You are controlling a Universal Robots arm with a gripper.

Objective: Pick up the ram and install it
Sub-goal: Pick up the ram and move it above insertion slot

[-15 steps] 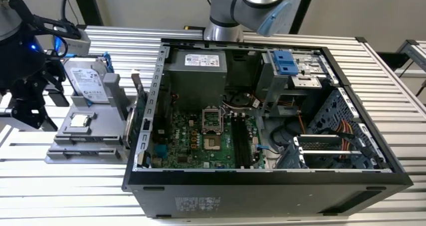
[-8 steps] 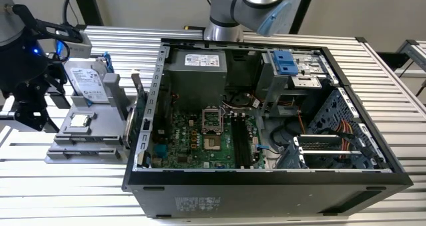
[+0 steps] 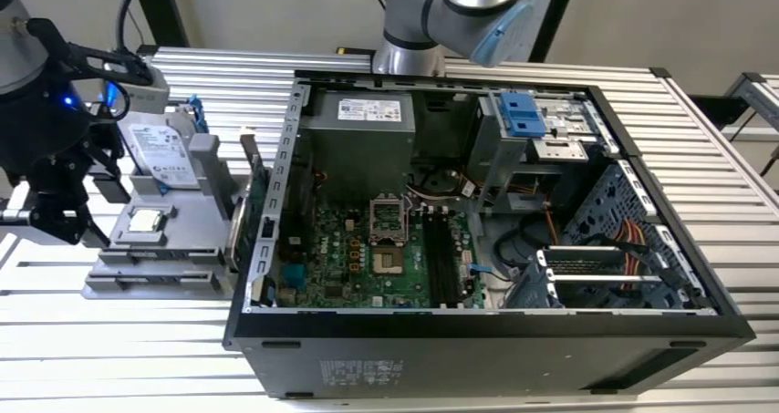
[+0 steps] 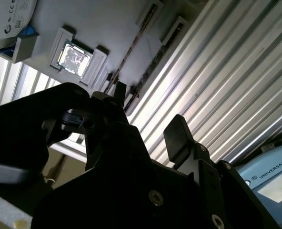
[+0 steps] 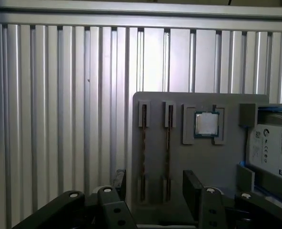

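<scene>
Gripper (image 5: pixel 155 181): fingers (image 5: pixel 192 193) spread wide apart, holding nothing.
Ram (image 5: pixel 168 143): thin stick on edge in a slot of the grey holder (image 5: pixel 217 157), beyond the fingertips, in line with the gap between them, untouched.
Second stick (image 5: pixel 143 143): neighbouring slot, also facing that gap.
Processor chip (image 5: pixel 206 124): holder recess, outside one finger's line.
Hard drive (image 5: pixel 274 152): holder's edge, farther out that side.
Computer case (image 3: pixel 487 340): open, well apart from the fingers.
</scene>
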